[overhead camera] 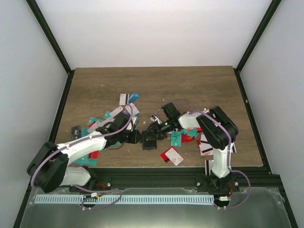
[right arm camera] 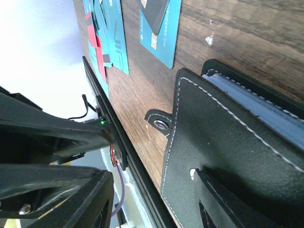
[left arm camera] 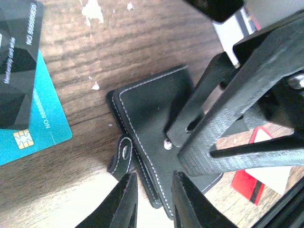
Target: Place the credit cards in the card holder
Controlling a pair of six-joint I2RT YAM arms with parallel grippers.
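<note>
- A brown wood-grain table (overhead camera: 190, 85) sits inside a white-walled booth (overhead camera: 152, 28) with black frame posts (overhead camera: 50, 35) — my two arms reach in from the near edge and meet at mid-table.
- The card holder (left arm camera: 152, 123), black with pale stitching, lies on the wood at the centre, towards the near edge. Its snap tab (left arm camera: 122, 154) juts out at one side, and a pale blue sleeve (right arm camera: 266, 102) shows along one edge.
- My left gripper (left arm camera: 155, 204) has its fingers (left arm camera: 124, 204) a little apart with the holder's corner in the gap. A strip of bare wood shows beside one finger, so they grip nothing.
- My right gripper (right arm camera: 152, 183) stands wide. One finger (right arm camera: 228, 204) presses on the holder's cover, the other is well off it.
- The credit cards (overhead camera: 173, 155) lie scattered on the wood to either side — a teal card (left arm camera: 42, 118) with a black card (left arm camera: 16, 61) overlapping it lies near the holder, and a red card (left arm camera: 249, 183) lies just past it.
- White specks (left arm camera: 92, 9) dot the grain.
</note>
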